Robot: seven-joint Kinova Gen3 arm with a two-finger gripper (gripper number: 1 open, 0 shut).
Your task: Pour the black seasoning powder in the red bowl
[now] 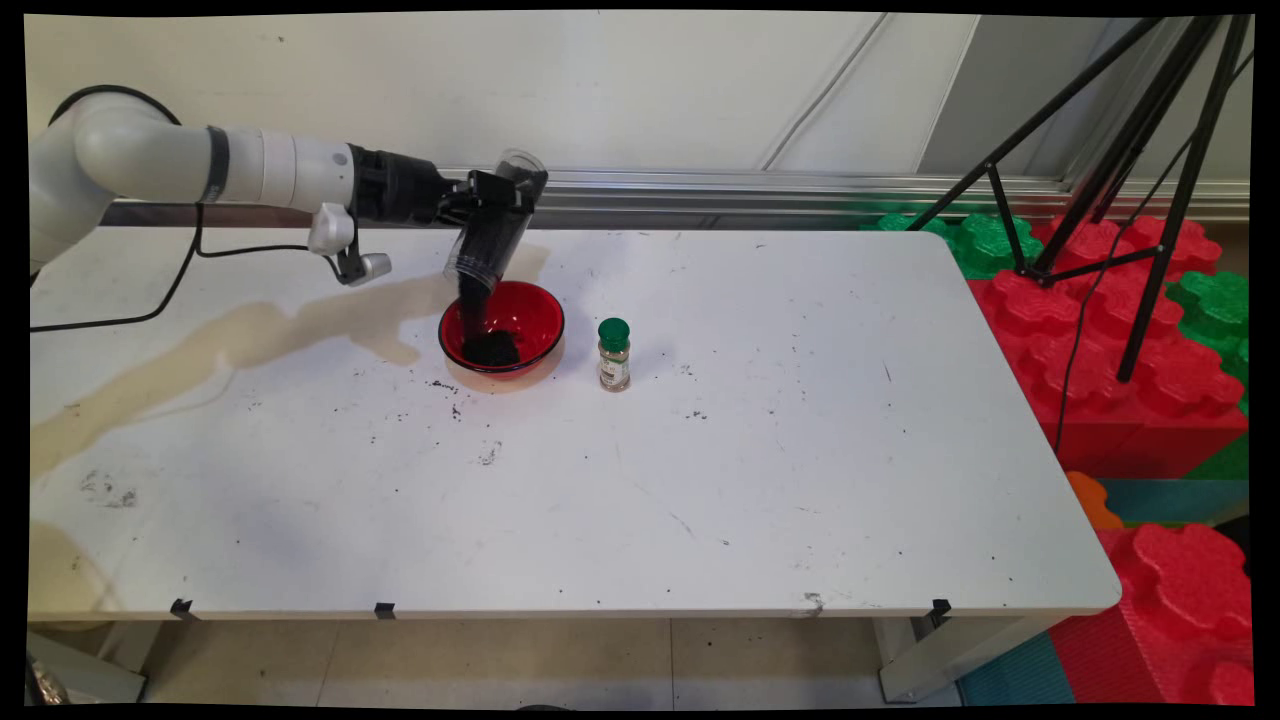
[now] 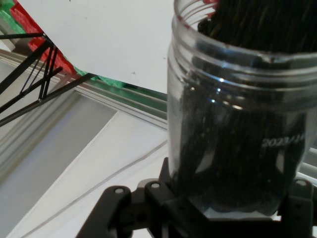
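The gripper [image 1: 487, 212] is clamped on a clear jar [image 1: 495, 225] – printed "2023/1…", the rest unreadable – tipped mouth-down, dark grains falling into the red bowl [image 1: 502, 328]. Just right stands a green-capped spice jar [image 1: 614, 355], its label illegible.

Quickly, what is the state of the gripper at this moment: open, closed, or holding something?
Gripper: closed on a clear jar, tilted mouth-down, dark grains falling into the red bowl.
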